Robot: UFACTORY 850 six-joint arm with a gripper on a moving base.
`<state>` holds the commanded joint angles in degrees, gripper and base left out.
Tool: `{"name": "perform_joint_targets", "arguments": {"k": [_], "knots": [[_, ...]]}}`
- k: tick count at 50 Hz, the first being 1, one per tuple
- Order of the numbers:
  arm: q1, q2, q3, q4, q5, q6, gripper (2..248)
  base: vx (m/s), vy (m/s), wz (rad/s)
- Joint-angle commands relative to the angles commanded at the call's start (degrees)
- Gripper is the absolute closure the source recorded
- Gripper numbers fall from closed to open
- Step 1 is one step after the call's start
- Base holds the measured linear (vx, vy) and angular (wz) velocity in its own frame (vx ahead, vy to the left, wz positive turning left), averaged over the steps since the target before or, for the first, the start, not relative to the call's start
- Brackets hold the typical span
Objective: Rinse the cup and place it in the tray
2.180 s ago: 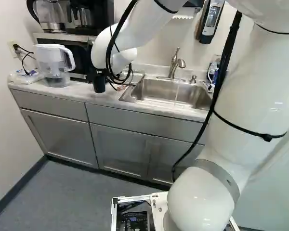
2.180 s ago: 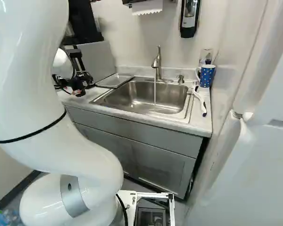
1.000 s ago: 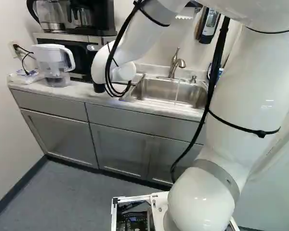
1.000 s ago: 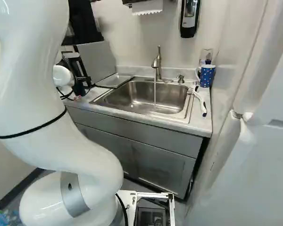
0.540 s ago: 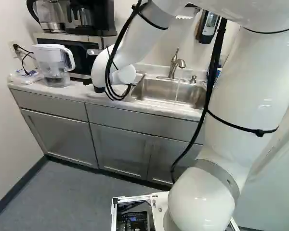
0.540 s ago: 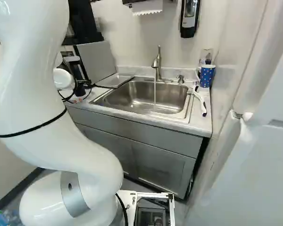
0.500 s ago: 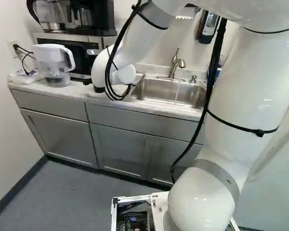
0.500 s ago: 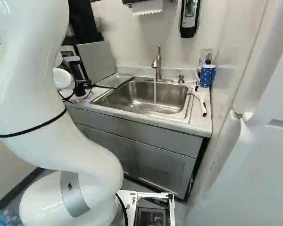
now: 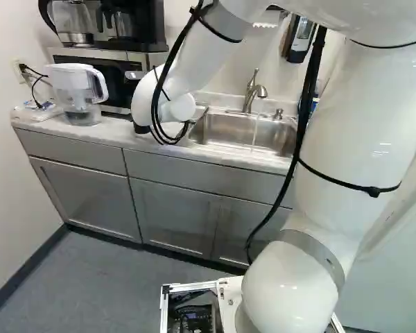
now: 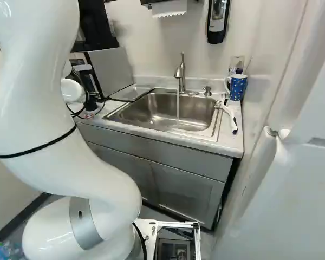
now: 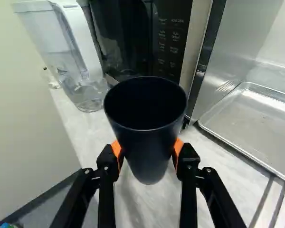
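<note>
Two base views and one wrist view show the scene. Left base view: the white arm extends over the counter; part of a dark cup shows at 10 o'clock from center. Water runs from the faucet into the sink, toward 1 o'clock.

Right base view: the gripper, partly hidden, lies at 9 o'clock from the sink; the metal tray is at 10, the spotted mug at 2.

Wrist view: both orange pads clasp the cup, mouth up, over the counter; contact beneath cannot be told. Ahead of the gripper, the pitcher stands at 11 o'clock, the microwave at 12, the tray between 2 and 3.
</note>
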<state>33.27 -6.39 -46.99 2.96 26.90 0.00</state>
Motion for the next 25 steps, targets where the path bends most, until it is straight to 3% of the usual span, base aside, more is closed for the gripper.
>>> {"name": "perform_joint_targets", "arguments": {"k": [25], "knots": [[-0.07, 0.98, -0.05, 0.0, 0.0, 0.0, 129, 0.0, 0.0, 0.0]]}}
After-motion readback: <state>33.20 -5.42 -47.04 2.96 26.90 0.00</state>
